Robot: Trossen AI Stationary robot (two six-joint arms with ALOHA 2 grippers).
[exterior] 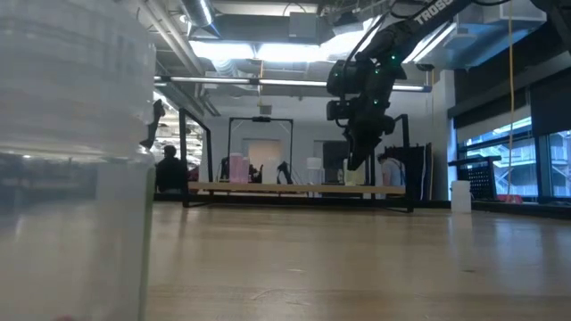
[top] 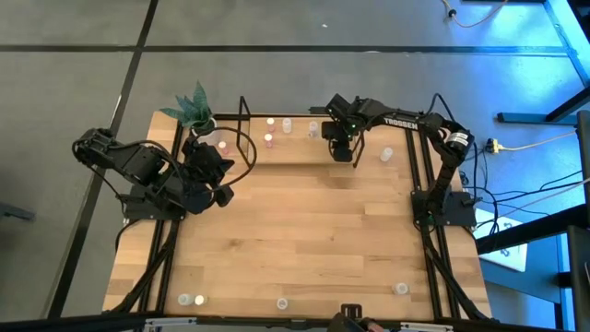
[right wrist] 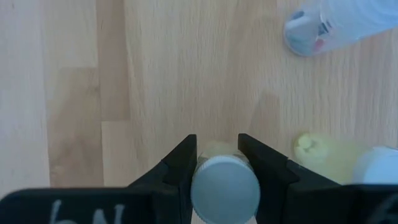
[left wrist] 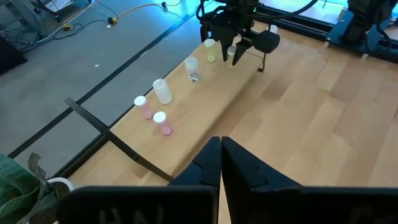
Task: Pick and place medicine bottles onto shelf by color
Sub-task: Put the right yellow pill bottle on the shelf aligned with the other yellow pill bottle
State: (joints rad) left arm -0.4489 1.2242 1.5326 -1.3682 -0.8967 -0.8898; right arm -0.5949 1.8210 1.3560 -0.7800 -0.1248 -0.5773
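The shelf [top: 304, 157] stands along the table's far edge. Several medicine bottles stand on its board: two pink ones [left wrist: 143, 107], two whitish ones [left wrist: 161, 91] and a yellowish one [left wrist: 210, 50]. My right gripper [top: 341, 152] is over the shelf's right half, pointing steeply down, shut on a small bottle [right wrist: 225, 190] with a whitish cap and a pale yellow body. Another yellowish bottle [right wrist: 311, 147] stands just beside it. My left gripper [top: 224, 195] waits shut at the table's left, raised above the top. My right gripper pinches the bottle between its two fingers [right wrist: 180, 165], one on each side of its upper part by the cap [right wrist: 225, 186]. The fingers come from above, pointing steeply down. The bottle stays upright, cap up. Whether its bottom touches the shelf board I cannot tell.
A white bottle [top: 387, 154] stands upright on the table to the right of the shelf. Several more bottles [top: 191, 300] stand along the table's near edge; one [exterior: 71, 160] fills the left of the low view. A potted plant [top: 195, 109] stands at the shelf's left end.
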